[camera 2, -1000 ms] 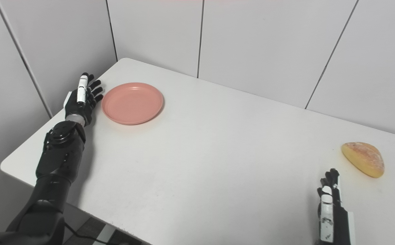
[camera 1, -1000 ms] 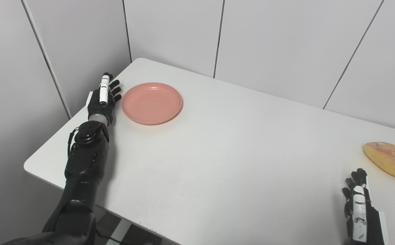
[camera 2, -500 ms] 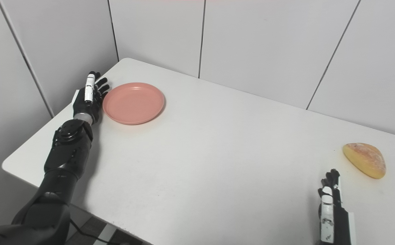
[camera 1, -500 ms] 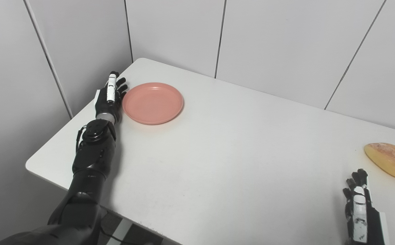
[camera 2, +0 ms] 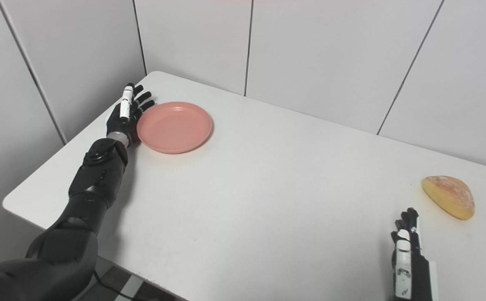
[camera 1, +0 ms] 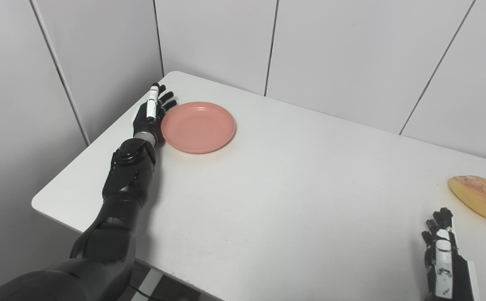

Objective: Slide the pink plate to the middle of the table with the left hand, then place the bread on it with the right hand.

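Note:
The pink plate (camera 1: 198,126) lies flat near the table's far left corner. My left hand (camera 1: 151,113) is open, fingers stretched out, set edge-on against the plate's left rim. A golden bread loaf (camera 1: 475,195) rests at the far right of the table. My right hand (camera 1: 441,252) stands open near the front right edge, a short way below and left of the bread, holding nothing.
The white table (camera 1: 293,184) meets pale wall panels (camera 1: 335,50) along its back and left sides. Its left edge runs just beside my left forearm (camera 1: 128,175).
My left hand has moved right and farther back, meeting the plate's left rim and pushing the plate a little to the right. The right hand and bread have stayed put.

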Controlling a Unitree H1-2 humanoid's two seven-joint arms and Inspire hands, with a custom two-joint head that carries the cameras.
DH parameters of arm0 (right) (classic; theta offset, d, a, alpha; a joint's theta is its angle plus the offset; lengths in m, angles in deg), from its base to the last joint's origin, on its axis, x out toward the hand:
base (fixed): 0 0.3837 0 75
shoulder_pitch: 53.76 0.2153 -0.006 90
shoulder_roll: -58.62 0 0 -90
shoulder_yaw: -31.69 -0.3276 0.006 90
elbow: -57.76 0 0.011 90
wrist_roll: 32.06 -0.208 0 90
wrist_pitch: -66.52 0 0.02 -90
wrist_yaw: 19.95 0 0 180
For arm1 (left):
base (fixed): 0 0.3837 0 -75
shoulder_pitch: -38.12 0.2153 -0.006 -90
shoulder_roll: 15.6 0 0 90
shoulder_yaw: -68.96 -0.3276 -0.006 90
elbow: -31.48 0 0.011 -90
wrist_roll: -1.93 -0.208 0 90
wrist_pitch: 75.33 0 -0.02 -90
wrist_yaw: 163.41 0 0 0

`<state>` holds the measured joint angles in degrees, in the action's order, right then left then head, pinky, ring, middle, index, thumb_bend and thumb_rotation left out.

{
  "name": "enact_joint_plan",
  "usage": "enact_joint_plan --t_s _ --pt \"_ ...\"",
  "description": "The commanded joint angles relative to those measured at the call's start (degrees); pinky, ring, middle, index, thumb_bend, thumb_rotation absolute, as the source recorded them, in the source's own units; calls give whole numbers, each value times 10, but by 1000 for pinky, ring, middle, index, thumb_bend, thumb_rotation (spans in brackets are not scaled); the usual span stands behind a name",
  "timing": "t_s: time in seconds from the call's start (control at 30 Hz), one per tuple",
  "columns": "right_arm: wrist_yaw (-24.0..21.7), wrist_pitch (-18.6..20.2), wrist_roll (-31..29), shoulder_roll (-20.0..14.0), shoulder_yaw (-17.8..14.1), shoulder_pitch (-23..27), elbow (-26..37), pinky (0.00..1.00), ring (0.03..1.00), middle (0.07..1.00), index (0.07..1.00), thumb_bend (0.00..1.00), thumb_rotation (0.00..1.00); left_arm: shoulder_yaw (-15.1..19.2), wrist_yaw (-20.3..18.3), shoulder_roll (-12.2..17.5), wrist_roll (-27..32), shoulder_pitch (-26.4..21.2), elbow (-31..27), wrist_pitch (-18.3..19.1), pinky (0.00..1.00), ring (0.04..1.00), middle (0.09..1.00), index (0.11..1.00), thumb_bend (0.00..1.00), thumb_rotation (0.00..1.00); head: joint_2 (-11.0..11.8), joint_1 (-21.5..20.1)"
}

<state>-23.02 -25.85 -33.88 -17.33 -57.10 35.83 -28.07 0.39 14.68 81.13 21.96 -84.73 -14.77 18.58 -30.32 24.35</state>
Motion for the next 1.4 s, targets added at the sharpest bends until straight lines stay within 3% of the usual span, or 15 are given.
enact_joint_plan --t_s 0.0,0.23,0.7,1.37 --pt "2 -20 3 2 1 -1 2 1000 997 1000 1000 197 1000 -8 -10 -14 2 -12 12 14 851 877 884 887 331 1000 -2 -3" --pt "5 -5 9 5 3 -2 12 1000 999 1000 1000 200 1000 -13 -38 -23 15 -17 29 9 905 897 907 903 332 1000 -9 -13" --pt "12 -6 23 13 13 -5 16 1000 990 992 1000 182 1000 -33 -66 -52 14 -15 33 22 908 896 915 923 344 1000 -25 -49" --pt "32 21 51 46 28 -11 38 965 962 971 969 199 1000 -108 -83 -107 -1 20 -96 84 869 865 879 882 378 1000 -56 -124"
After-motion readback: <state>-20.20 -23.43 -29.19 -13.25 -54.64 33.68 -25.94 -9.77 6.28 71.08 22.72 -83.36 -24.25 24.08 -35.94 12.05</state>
